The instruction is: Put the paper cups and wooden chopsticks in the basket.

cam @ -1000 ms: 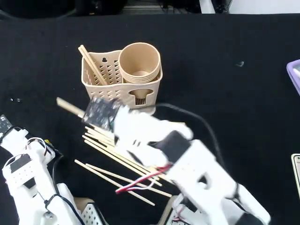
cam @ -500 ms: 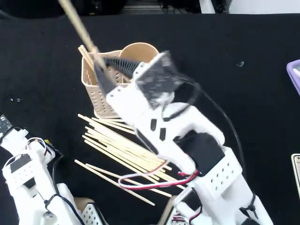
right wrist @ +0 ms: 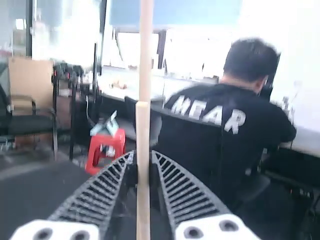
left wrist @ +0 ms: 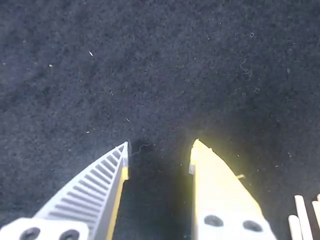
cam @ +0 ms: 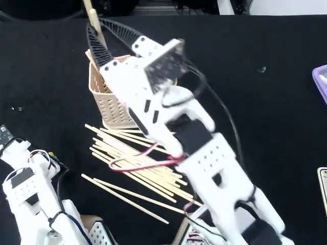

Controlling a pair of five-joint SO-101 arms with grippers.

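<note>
My right gripper point(cam: 95, 26) is raised over the beige basket point(cam: 107, 99), shut on two wooden chopsticks point(cam: 92, 14) that point up past the top of the high view. The right wrist view shows those chopsticks point(right wrist: 145, 75) standing upright between the ribbed fingers point(right wrist: 172, 185). Several more chopsticks point(cam: 138, 163) lie fanned on the black table in front of the basket. Two chopstick ends lean in the basket's left corner. The arm hides the paper cups. My left gripper point(left wrist: 160, 150) is open just above bare tabletop, with chopstick ends point(left wrist: 300, 212) beside it.
The left arm point(cam: 25, 189) rests at the table's front left corner. A purple object point(cam: 321, 79) sits at the right edge. A red wire point(cam: 143, 162) loops from the right arm over the chopstick pile. A seated person fills the room behind in the right wrist view.
The right arm rose from the chopstick pile with two chopsticks, swung them upright and carried them back over the basket. The left arm kept still.
</note>
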